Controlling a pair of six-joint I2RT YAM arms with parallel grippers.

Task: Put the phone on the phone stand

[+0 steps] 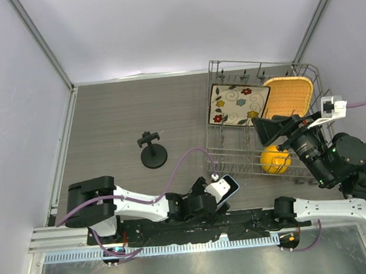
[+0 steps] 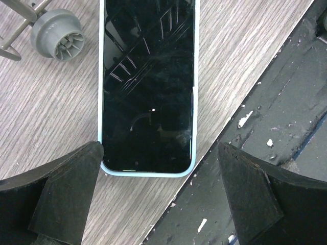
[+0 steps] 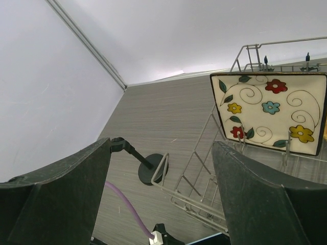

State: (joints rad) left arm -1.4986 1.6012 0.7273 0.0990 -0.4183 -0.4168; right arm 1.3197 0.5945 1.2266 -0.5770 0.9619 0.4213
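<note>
The phone (image 1: pixel 227 186) lies flat, screen up, near the table's front edge, just in front of the dish rack. In the left wrist view the phone (image 2: pixel 148 87) has a black screen and a pale blue rim. My left gripper (image 1: pixel 213 195) is open and low over the phone's near end (image 2: pixel 159 153). Its left fingertip sits by the phone's corner, and the right one stands apart over the black rail. The black phone stand (image 1: pixel 152 153) is upright and empty to the left; it also shows in the right wrist view (image 3: pixel 148 168). My right gripper (image 1: pixel 268 130) is open and empty, raised over the rack (image 3: pixel 161 148).
A wire dish rack (image 1: pixel 248 157) holds a floral plate (image 1: pixel 237 104), an orange woven tray (image 1: pixel 287 96) and a yellow object (image 1: pixel 273 159). Its grey foot (image 2: pixel 57 34) is beside the phone. A black rail (image 2: pixel 276 112) runs along the table's front edge. A purple cable (image 1: pixel 185 159) loops nearby.
</note>
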